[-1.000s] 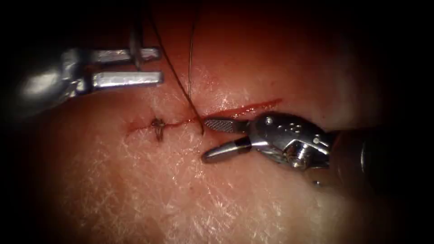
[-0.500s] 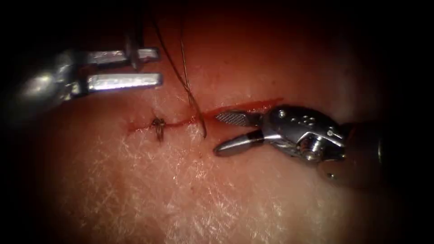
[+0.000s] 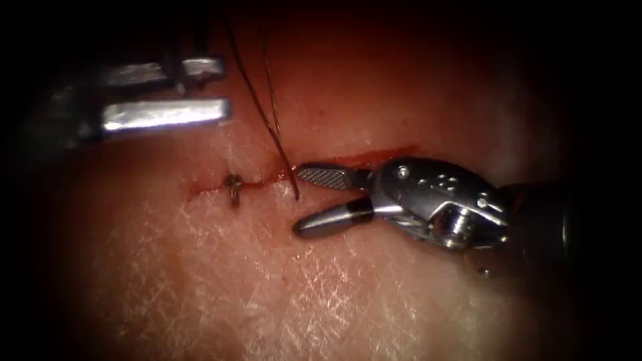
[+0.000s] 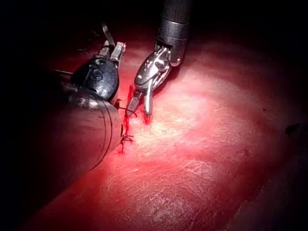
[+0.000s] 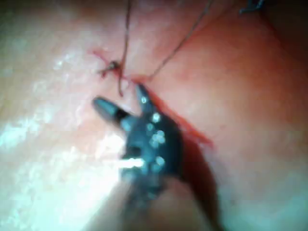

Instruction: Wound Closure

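Note:
On the tissue (image 3: 267, 287) the cut (image 3: 364, 159) runs left to right, with a knotted stitch (image 3: 233, 187) at its left end. Two strands of thread (image 3: 271, 120) rise from the cut, and a free end lies just below it. My right tool (image 3: 298, 202) is open, its jaws on either side of that free end, holding nothing. My left tool (image 3: 224, 89) hovers above and left of the cut, jaws apart. A thin dark strand crosses its upper jaw; needle or thread, I cannot tell. In the right wrist view the right tool (image 5: 118, 96) gapes beside the thread (image 5: 126, 43).
Red fluid lines the cut right of the stitch. In the left wrist view the right tool (image 4: 138, 114) points down at the cut, close beside the left tool (image 4: 111, 47), and the stitch (image 4: 126, 139) lies just below them.
The right tool drew back to the right, then came left again to the thread's free end, still open. The left tool drifted left and slightly up. The strands shifted a little.

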### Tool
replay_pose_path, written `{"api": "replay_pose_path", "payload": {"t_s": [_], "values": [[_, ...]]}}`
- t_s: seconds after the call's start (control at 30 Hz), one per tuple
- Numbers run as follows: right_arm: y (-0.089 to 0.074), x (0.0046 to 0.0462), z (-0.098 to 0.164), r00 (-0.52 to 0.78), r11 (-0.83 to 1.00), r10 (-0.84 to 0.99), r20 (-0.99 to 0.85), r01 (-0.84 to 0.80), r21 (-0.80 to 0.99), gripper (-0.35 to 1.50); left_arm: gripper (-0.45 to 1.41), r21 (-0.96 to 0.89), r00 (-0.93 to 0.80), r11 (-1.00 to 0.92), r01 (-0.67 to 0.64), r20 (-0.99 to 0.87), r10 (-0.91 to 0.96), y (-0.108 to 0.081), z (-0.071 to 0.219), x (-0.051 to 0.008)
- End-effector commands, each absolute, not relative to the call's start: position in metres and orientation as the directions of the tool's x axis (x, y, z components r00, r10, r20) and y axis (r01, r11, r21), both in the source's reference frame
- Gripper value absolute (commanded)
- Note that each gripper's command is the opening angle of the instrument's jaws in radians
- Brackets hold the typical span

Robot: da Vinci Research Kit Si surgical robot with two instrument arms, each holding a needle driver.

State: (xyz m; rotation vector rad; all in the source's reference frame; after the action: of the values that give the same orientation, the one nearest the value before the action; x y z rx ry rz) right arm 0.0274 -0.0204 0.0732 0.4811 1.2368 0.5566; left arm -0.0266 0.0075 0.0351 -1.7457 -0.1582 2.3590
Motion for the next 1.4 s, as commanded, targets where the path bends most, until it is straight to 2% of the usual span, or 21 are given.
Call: {"api": "replay_pose_path", "payload": {"t_s": [0.03,0.2,0.37,0.4,0.43,0.47,0.5,1.0,1.2,1.4], "values": [[-0.021,0.0283,0.074,0.228,0.776,0.629,-0.743,-0.130,0.617,0.96,-0.45,-0.207,-0.278,-0.974,-0.093,-0.934,0.225,0.007,0.036,-0.0271],[-0.022,0.0290,0.074,0.228,0.778,0.625,-0.747,-0.101,0.620,0.76,-0.45,-0.209,-0.277,-0.974,-0.092,-0.934,0.226,0.007,0.035,-0.0272],[-0.022,0.0292,0.075,0.240,0.783,0.616,-0.750,-0.081,0.617,0.64,-0.45,-0.208,-0.277,-0.974,-0.092,-0.934,0.226,0.007,0.035,-0.0272],[-0.023,0.0292,0.075,0.250,0.783,0.613,-0.750,-0.066,0.618,0.49,-0.45,-0.208,-0.277,-0.974,-0.092,-0.934,0.226,0.007,0.035,-0.0272],[-0.023,0.0292,0.075,0.250,0.783,0.613,-0.750,-0.066,0.618,0.49,-0.45,-0.208,-0.277,-0.974,-0.092,-0.934,0.226,0.007,0.035,-0.0272],[-0.023,0.0292,0.075,0.256,0.782,0.612,-0.748,-0.054,0.621,0.32,-0.45,-0.208,-0.277,-0.974,-0.092,-0.934,0.226,0.007,0.035,-0.0272],[-0.023,0.0292,0.075,0.272,0.786,0.601,-0.752,-0.029,0.618,-0.35,-0.45,-0.208,-0.277,-0.974,-0.092,-0.934,0.226,0.007,0.035,-0.0272],[-0.022,0.0276,0.073,0.277,0.809,0.573,-0.771,-0.038,0.587,-0.35,-0.45,-0.205,-0.278,-0.974,-0.093,-0.934,0.223,0.007,0.035,-0.0274],[-0.025,0.0246,0.068,0.289,0.799,0.567,-0.772,0.037,0.601,-0.35,-0.45,-0.182,-0.276,-0.980,-0.080,-0.941,0.198,0.004,0.036,-0.0279],[-0.028,0.0244,0.064,0.298,0.775,0.582,-0.757,0.081,0.627,-0.35,-0.45,-0.198,-0.267,-0.978,-0.070,-0.941,0.209,0.001,0.038,-0.0286]]}}
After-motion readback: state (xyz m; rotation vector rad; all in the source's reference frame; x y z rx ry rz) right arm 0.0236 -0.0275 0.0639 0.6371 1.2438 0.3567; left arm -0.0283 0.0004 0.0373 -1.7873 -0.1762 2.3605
